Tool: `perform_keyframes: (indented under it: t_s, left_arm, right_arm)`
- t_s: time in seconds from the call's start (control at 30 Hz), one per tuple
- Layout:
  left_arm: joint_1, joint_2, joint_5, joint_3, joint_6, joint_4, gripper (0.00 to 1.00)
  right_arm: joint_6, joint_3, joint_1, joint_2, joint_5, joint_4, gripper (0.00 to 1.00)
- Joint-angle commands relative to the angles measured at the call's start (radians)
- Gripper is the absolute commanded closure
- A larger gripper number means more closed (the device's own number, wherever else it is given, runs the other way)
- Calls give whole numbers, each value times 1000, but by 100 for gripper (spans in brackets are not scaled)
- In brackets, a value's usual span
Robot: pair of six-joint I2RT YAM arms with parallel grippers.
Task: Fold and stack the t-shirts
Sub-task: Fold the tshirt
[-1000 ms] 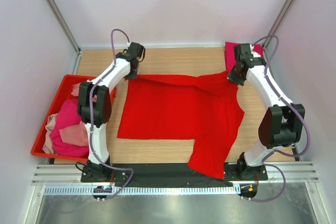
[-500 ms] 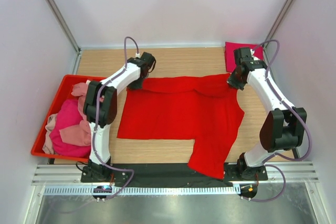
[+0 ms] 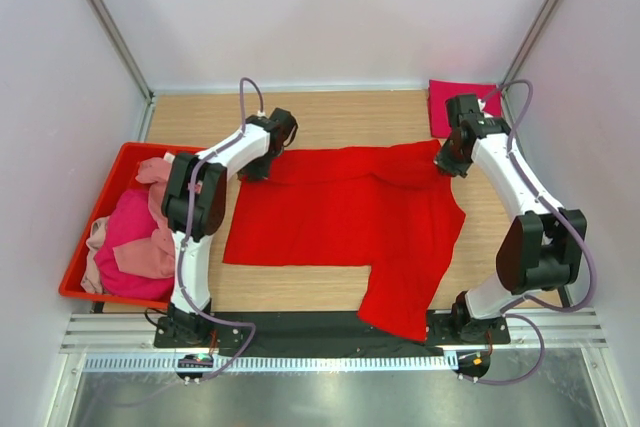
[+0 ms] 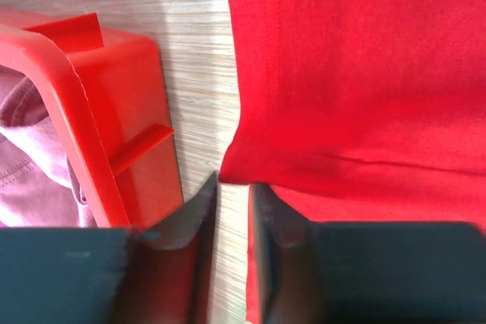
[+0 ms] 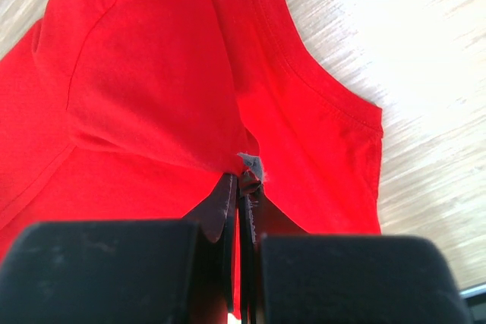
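Note:
A bright red t-shirt lies spread across the table, one part hanging over the near edge. My left gripper sits at its far left corner. In the left wrist view that gripper has its jaws slightly apart over bare wood, with the shirt's corner just beyond the tips. My right gripper is at the far right of the shirt. The right wrist view shows it shut on a pinch of the red fabric near the collar.
A red plastic bin at the left holds crumpled magenta and pale pink shirts; its corner is close beside the left fingers. A folded magenta shirt lies at the far right corner. Walls enclose the table on three sides.
The left gripper moved nearer, then parted its jaws and let the corner go. The right gripper stayed shut on the fabric, barely moving.

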Motion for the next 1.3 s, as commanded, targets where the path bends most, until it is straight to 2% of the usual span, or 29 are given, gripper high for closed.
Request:
perform_keyframes:
  t_s: [0.0, 0.03, 0.07, 0.1, 0.17, 0.23, 0.43, 0.57, 0.67, 0.8, 1.2, 1.27]
  left_arm:
    - [3, -13, -18, -4, -26, -27, 70]
    - [2, -34, -15, -6, -36, -27, 57]
    - [2, -54, -4, -12, -36, -26, 50]
    - [3, -73, 14, -24, -39, -21, 39]
    - [2, -134, 34, -35, -45, -15, 32]
    - [2, -174, 68, -44, -52, -18, 29]
    - [2, -263, 175, -23, -80, -16, 31]
    - [3, -251, 246, 29, -76, 4, 34]
    - [5, -174, 264, 77, -77, -25, 41]
    - [3, -107, 272, 111, -88, -53, 46]
    - [6, -90, 245, 109, -77, -72, 45]
    - [11, -67, 241, 117, -86, -76, 49]
  right_arm:
    - [-22, -9, -5, -65, 26, -31, 99]
    - [-28, -12, -5, -66, 24, -28, 99]
    - [-34, -14, -5, -68, 23, -34, 99]
    - [-39, -14, -7, -68, 21, -47, 99]
    - [-61, -27, -5, -71, 15, -48, 99]
    - [-73, -55, -7, -75, 5, -47, 99]
    - [-65, -147, -7, -105, -69, 10, 98]
    - [-51, -167, -7, -102, -92, 18, 98]
    - [-51, -189, -7, -92, -81, 24, 98]
    - [-47, -251, -8, -83, -83, 44, 98]
    - [-16, -316, -10, -155, -134, 108, 99]
    - [-19, -298, -10, -157, -128, 105, 99]
